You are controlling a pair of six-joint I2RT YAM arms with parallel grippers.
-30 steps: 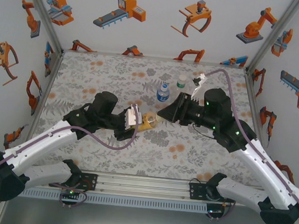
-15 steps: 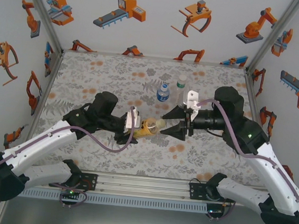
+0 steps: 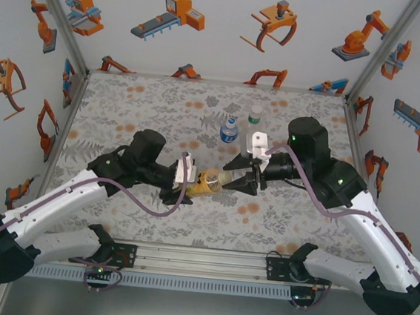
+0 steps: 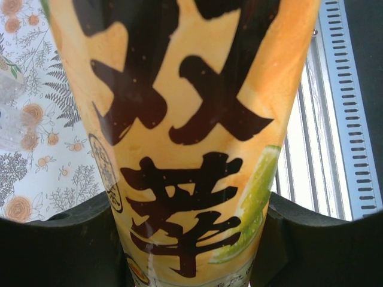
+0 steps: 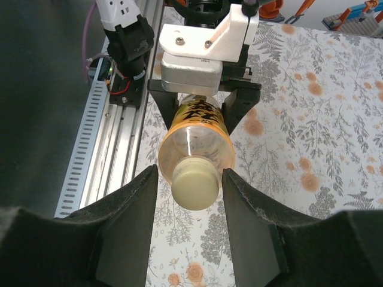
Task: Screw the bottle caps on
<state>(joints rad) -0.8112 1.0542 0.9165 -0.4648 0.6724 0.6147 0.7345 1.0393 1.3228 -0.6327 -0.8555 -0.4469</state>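
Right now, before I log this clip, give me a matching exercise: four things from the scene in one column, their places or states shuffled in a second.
Things:
1. yellow-labelled bottle
2. blue-labelled bottle
3. green-white bottle
4. pale cap

Places or states:
A. upright on the mat, farthest back
B. straddled by the open right gripper, at a bottle's mouth
C. lying level, clamped in the left gripper
D. upright on the mat, just left of and nearer than another bottle

Pairs: 1-C, 2-D, 3-A, 4-B
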